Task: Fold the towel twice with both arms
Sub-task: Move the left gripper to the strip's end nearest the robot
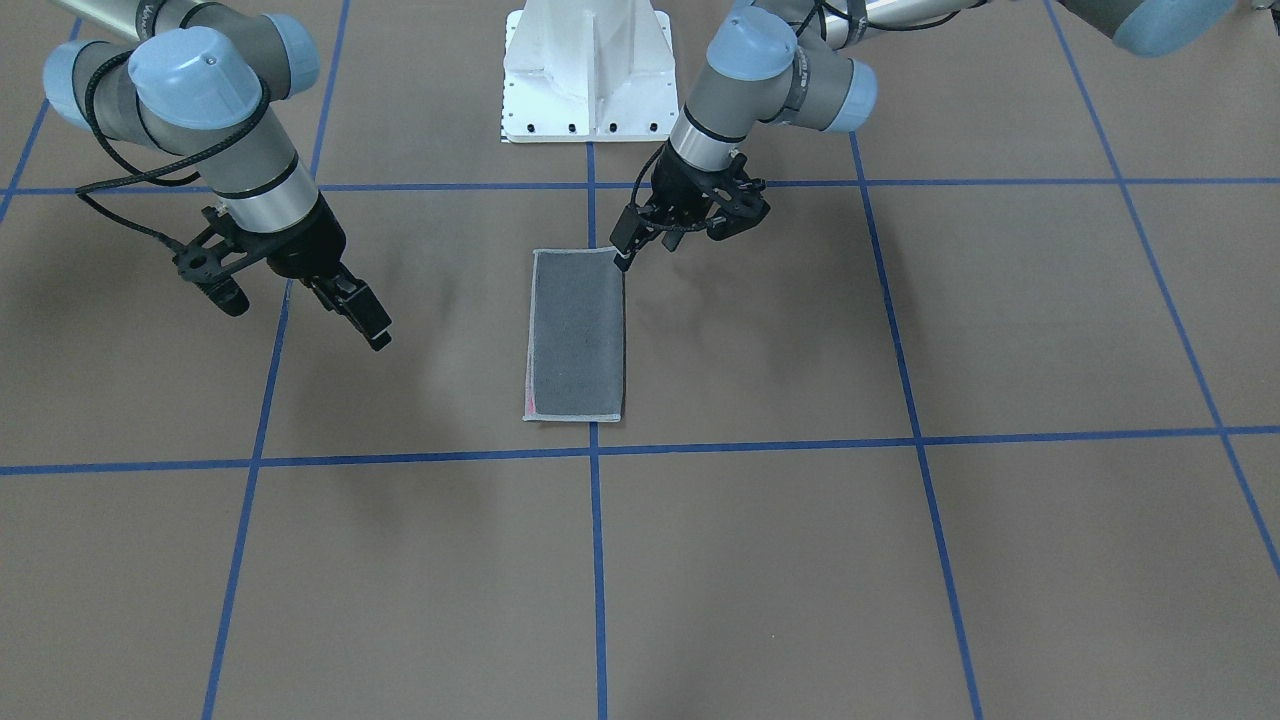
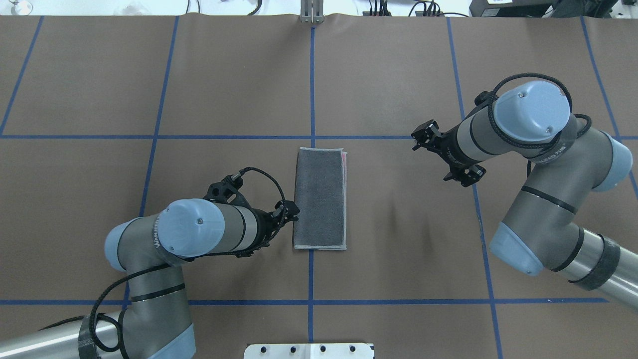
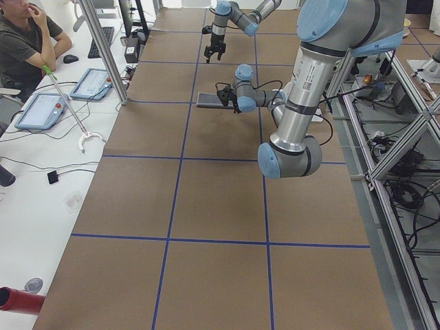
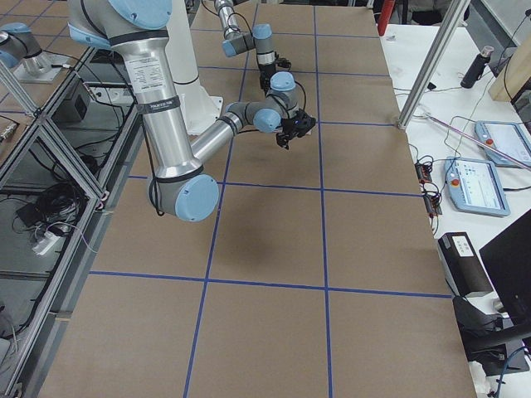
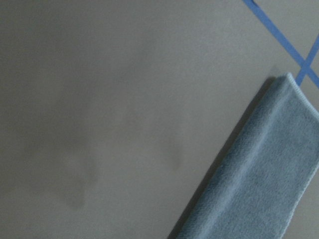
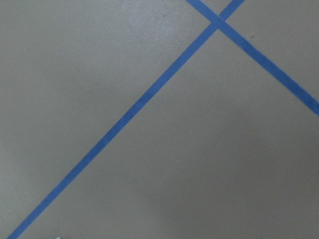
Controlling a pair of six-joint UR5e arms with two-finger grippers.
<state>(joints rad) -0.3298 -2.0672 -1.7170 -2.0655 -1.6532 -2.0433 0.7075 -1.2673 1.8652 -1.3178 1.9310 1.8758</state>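
The towel [image 2: 319, 198] lies flat in the middle of the table, folded into a narrow rectangle, dark grey face up, with a thin pink strip showing along one long edge. It also shows in the front view [image 1: 577, 335] and at the lower right of the left wrist view [image 5: 259, 184]. My left gripper [image 1: 685, 235] is open and low, with one fingertip [image 1: 623, 258] above the table beside the middle of the towel's long edge. My right gripper [image 1: 300, 310] is open and empty, hanging above bare table well off to the towel's other side.
The brown table [image 2: 398, 259] carries a grid of blue tape lines. The white pedestal base [image 1: 588, 70] stands behind the towel. An operator [image 3: 27, 41] sits at a side desk with tablets beyond the table's far edge.
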